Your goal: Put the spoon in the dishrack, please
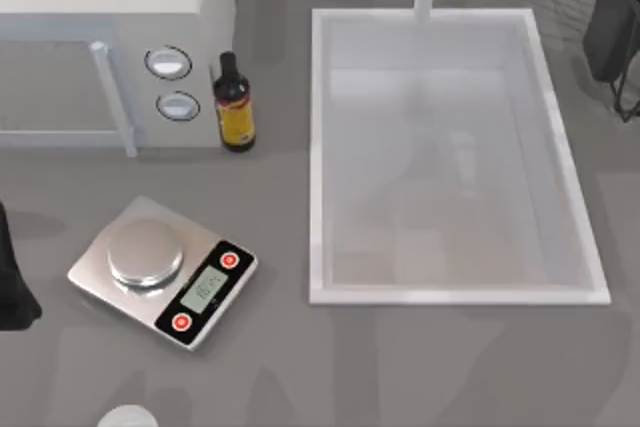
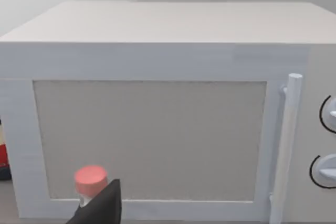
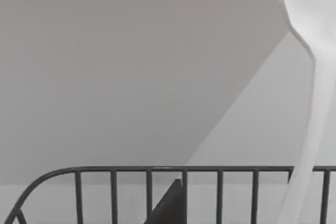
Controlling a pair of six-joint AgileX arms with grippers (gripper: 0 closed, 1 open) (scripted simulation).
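The white spoon (image 3: 311, 19) stands upright close to the right wrist camera, its broad bowl on top and its thin handle running down in front of the dishrack's dark wire rim (image 3: 113, 170). My right gripper (image 3: 174, 205) is at the dishrack, clear of the spoon, and one dark fingertip (image 3: 169, 203) shows before the wires. In the top view the dishrack (image 1: 627, 99) sits at the far right corner, with a black slab (image 1: 610, 17) rising over it. My left gripper (image 1: 12, 285) is parked at the table's left edge.
A white sink basin (image 1: 318, 157) fills the middle right. At the far left stands a microwave (image 1: 110, 7), with a dark bottle (image 1: 235, 105) beside it. A steel scale (image 1: 160, 269) lies front left, with a white dome (image 1: 128, 417) near the front edge. A pink-red cap (image 2: 91, 178) faces the microwave door (image 2: 149, 140).
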